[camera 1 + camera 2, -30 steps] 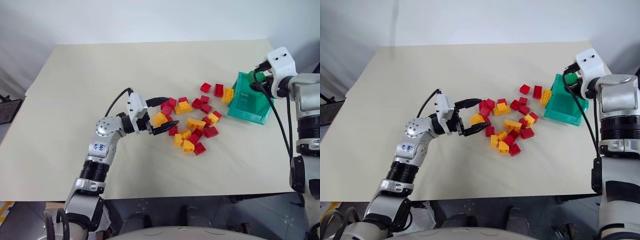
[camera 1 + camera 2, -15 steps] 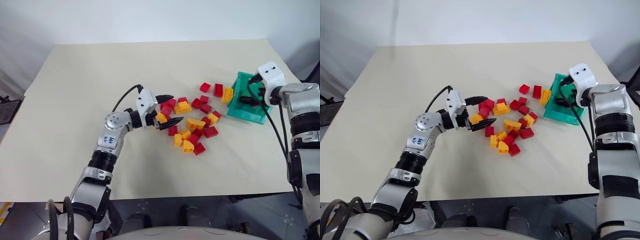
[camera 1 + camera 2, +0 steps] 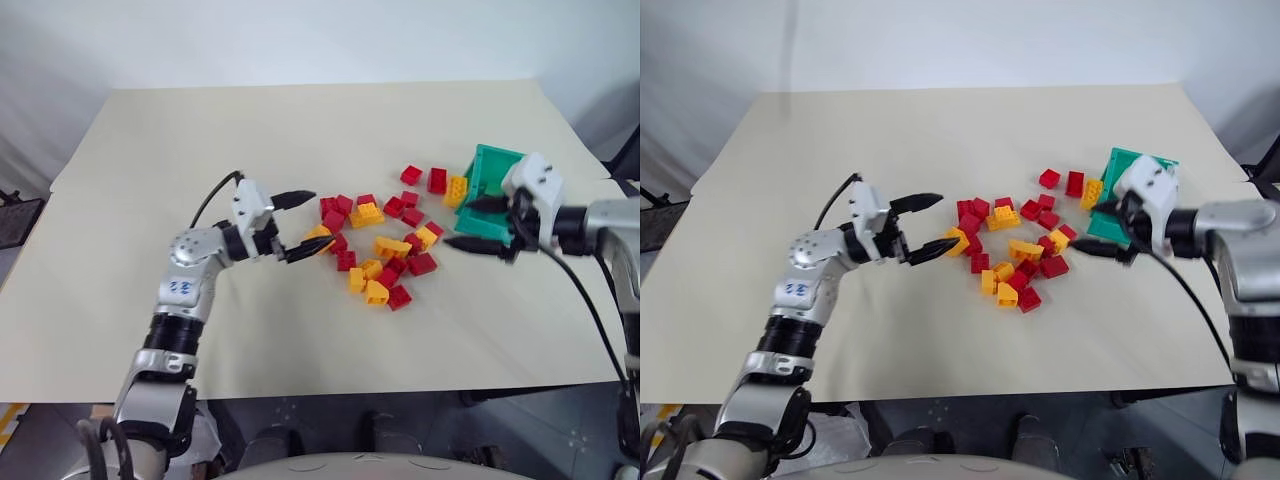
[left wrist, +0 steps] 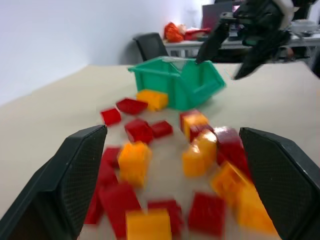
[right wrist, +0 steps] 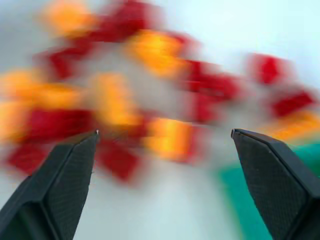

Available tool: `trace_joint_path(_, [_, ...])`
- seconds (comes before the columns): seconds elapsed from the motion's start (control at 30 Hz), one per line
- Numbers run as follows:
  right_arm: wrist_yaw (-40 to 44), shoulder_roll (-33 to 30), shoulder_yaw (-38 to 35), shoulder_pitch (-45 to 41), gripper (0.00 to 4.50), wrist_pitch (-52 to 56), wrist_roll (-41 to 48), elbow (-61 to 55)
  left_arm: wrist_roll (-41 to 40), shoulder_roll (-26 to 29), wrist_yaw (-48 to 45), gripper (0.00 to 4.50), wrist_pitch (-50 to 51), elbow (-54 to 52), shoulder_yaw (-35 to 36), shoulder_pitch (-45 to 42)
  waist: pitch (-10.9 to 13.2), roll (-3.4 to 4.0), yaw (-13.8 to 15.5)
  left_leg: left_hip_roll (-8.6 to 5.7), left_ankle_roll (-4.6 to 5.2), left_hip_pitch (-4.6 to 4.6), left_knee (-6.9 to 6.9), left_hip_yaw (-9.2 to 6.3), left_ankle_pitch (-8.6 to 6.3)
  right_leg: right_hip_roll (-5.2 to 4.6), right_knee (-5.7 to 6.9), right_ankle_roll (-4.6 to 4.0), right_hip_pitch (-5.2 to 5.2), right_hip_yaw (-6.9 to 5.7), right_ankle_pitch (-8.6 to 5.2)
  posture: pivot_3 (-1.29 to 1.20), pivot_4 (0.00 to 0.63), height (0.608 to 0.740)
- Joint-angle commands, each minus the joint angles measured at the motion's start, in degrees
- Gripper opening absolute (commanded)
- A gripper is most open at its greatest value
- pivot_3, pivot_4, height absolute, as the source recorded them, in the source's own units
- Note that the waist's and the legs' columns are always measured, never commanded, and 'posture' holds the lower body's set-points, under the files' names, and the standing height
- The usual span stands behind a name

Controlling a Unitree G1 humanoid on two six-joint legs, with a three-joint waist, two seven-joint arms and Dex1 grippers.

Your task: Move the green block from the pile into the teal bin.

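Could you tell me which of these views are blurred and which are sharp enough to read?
Right wrist view: heavy motion blur, the pile smeared to red and orange streaks. Left wrist view: near bricks soft, the teal bin clearer. Both eye views: sharp, evenly lit, soft shadows on the table.

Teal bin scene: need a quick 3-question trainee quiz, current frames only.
1. True or false: the right gripper is shut on a red brick.
2. Which lies closest to the teal plastic storage bin? A red brick; B yellow-orange brick; C blue brick.
3. Left gripper or right gripper: which is nearer the bin?
Key: 1 false, it is open and empty; 2 B; 3 right gripper.
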Motion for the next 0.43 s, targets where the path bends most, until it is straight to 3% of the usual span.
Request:
trace_joint_path(0.03, [2.1, -0.2, -3.6, 5.2, 4.44, -5.1, 4.5, -7.6, -2.6, 3.1, -2.8, 4.50, 1.3, -4.9, 1.8, 2.6, 0.0, -0.03, 0.5, -0.01, 0.00, 0.00, 0.03, -0.01, 0.00, 0.00, -0.01, 0.00, -0.01, 0.04, 0.01, 0.00, 0.150, 0.740])
trace_joint_path(0.23, [6.8, 5.0, -5.8, 18.7, 4.44, -24.5, 6.1, -2.2, -3.7, 10.8, -3.5, 4.50, 3.5, -8.5, 6.8, 12.5, 0.0, -0.35, 0.9, 0.05, 0.02, 0.22, 0.32, -0.51, -0.09, 0.04, -0.03, -0.02, 0.38, 0.06, 0.08, 0.00, 0.150, 0.740])
trace_joint_path(0.43, [8.0, 3.3, -4.3, 16.6, 4.44, -31.3, 3.7, 6.2, -5.9, 14.8, -4.6, 4.50, 4.3, -10.7, 10.4, 17.5, 0.1, -0.23, 0.6, 0.26, 0.14, 0.23, 0.50, -0.47, -0.16, -0.04, -0.02, 0.01, 0.44, 0.14, 0.09, 0.00, 0.150, 0.740])
